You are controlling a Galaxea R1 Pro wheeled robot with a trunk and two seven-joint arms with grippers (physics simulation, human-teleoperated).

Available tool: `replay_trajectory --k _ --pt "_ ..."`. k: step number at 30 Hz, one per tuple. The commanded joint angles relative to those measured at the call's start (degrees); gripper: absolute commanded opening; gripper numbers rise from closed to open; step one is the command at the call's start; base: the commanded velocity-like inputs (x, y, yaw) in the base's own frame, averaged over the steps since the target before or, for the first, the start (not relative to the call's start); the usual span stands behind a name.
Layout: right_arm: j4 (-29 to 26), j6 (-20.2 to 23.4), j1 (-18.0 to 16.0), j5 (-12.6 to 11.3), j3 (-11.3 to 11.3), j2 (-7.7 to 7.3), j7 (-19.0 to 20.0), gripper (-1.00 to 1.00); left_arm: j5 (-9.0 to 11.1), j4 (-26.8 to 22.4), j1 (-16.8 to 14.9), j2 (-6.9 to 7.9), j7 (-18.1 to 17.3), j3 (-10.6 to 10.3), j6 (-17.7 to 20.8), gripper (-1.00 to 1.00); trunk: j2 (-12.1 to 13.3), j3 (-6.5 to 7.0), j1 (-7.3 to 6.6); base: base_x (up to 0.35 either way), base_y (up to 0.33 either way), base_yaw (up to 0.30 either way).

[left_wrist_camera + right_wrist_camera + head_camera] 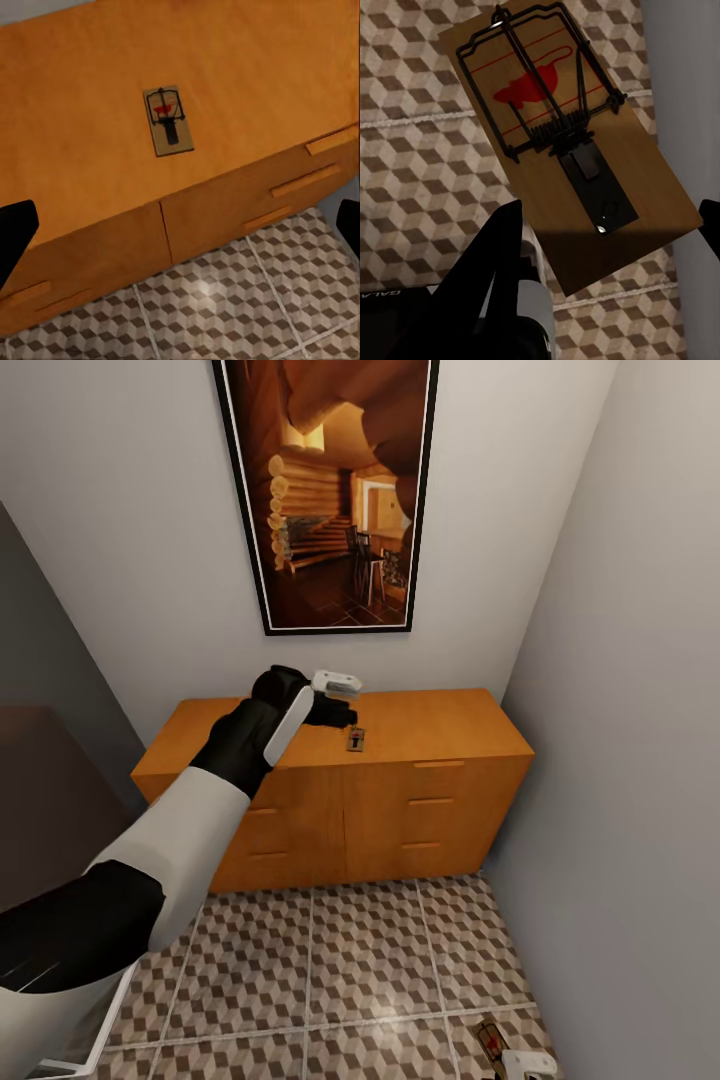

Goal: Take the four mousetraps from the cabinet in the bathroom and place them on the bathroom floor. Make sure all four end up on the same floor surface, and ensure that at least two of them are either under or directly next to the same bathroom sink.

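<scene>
- Left pincer hovers over the orange-brown cabinet top with its fingers spread apart and nothing between them.
- One mousetrap lies flat on the cabinet top near the front edge, just beside and slightly ahead of that pincer, not yet touched.
- To grasp it well, centre over the board, come straight down and close across its narrow sides, keeping clear of the wire.
- Right pincer is clamped on another mousetrap, held low above the bathroom floor near the grey wall.
</scene>
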Motion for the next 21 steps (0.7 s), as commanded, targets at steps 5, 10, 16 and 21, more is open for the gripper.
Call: replay_trajectory --k 5,10,16,21 --pt "0.1 -0.2 0.0 -0.6 0.5 0.00 0.0 -1.00 0.6 -5.3 0.1 0.14 0.6 -0.8 0.2 1.00 -0.1 -0.11 0.04 0.001 0.000 0.000" --pt "0.1 -0.2 0.0 -0.6 0.5 -0.01 0.0 -1.00 0.6 -5.6 0.2 0.16 0.6 -1.0 0.2 1.00 -0.1 -0.11 0.04 0.107 -0.048 0.000" --pt "0.1 -0.2 0.0 -0.6 0.5 0.00 0.0 -1.00 0.6 -1.9 0.3 0.17 0.6 -2.5 0.2 1.00 -0.1 -0.11 0.04 0.203 -0.116 0.000" --pt "0.1 -0.2 0.0 -0.6 0.5 -0.03 0.0 -1.00 0.7 1.0 0.3 0.17 0.6 -3.1 0.1 1.00 -0.1 -0.11 0.04 0.203 -0.104 0.000"
